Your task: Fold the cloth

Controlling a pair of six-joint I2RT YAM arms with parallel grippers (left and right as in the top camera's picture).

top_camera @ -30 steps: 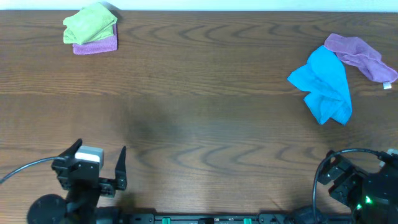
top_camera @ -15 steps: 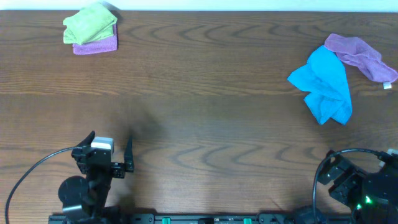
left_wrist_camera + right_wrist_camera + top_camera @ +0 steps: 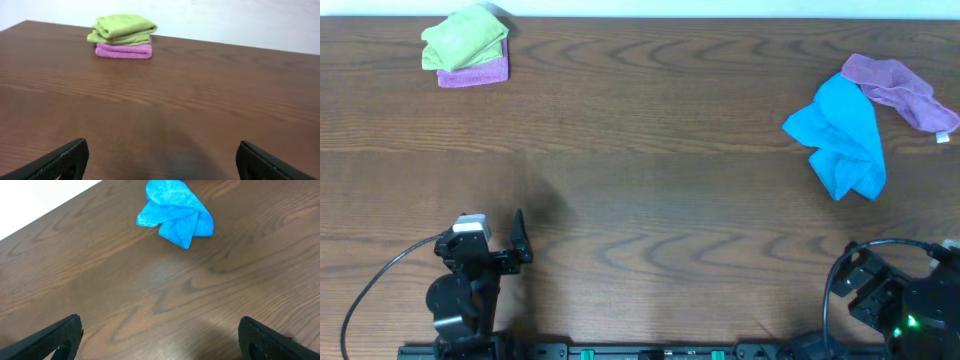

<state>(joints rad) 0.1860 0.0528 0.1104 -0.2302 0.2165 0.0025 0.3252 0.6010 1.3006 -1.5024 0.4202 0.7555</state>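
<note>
dark wood-grain counter (image 3: 660, 180) fills the overhead view. a crumpled blue cloth (image 3: 842, 140) lies at far right, touching a crumpled purple cloth (image 3: 900, 88) behind it. at far left, a small folded lime-green cloth (image 3: 465, 40) sits on a folded purple cloth (image 3: 475, 73). position of the cloth to fold: cannot be told. left hand (image 3: 162, 160) and right hand (image 3: 161, 336) stand wide, holding nothing, at the near edge.
</note>
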